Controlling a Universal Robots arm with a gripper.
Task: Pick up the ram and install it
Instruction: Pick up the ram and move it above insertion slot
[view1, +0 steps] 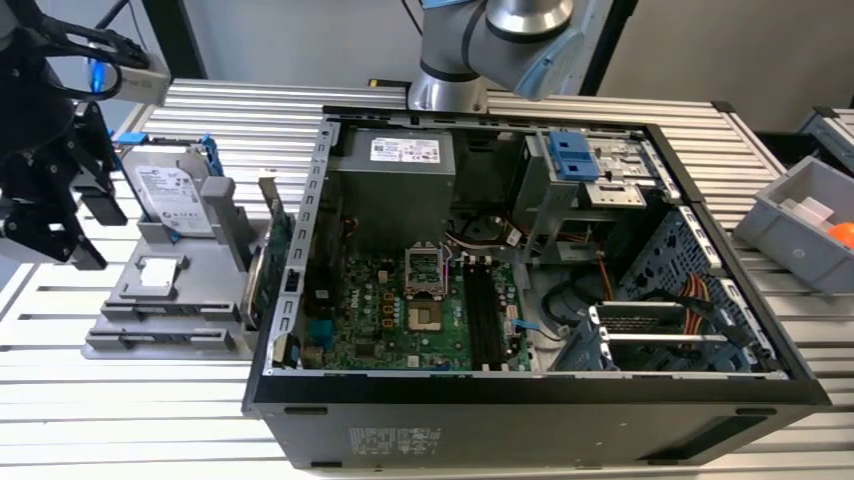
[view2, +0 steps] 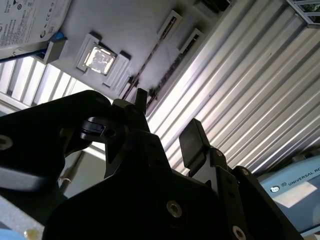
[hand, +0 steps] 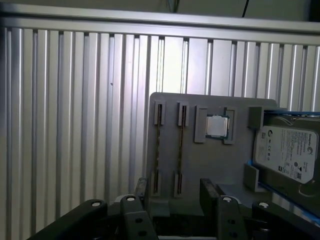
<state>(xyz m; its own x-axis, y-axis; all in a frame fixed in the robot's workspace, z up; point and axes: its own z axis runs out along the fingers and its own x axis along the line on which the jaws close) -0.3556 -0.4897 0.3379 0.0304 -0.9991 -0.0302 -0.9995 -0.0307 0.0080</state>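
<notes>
Hovering over the grey holder (view1: 187, 300) at the exterior view's left, the gripper (view1: 83, 225) hangs well apart from the open computer case (view1: 534, 390). In the second wrist view its fingers (view2: 192, 140) stand wide with nothing between them. In the first wrist view two thin sticks stand edgewise in the holder's slots, and I take one for the ram (hand: 158, 150). Both lie within the jaws' span, so an off-centre descent could pinch both or snag a slot clip.
</notes>
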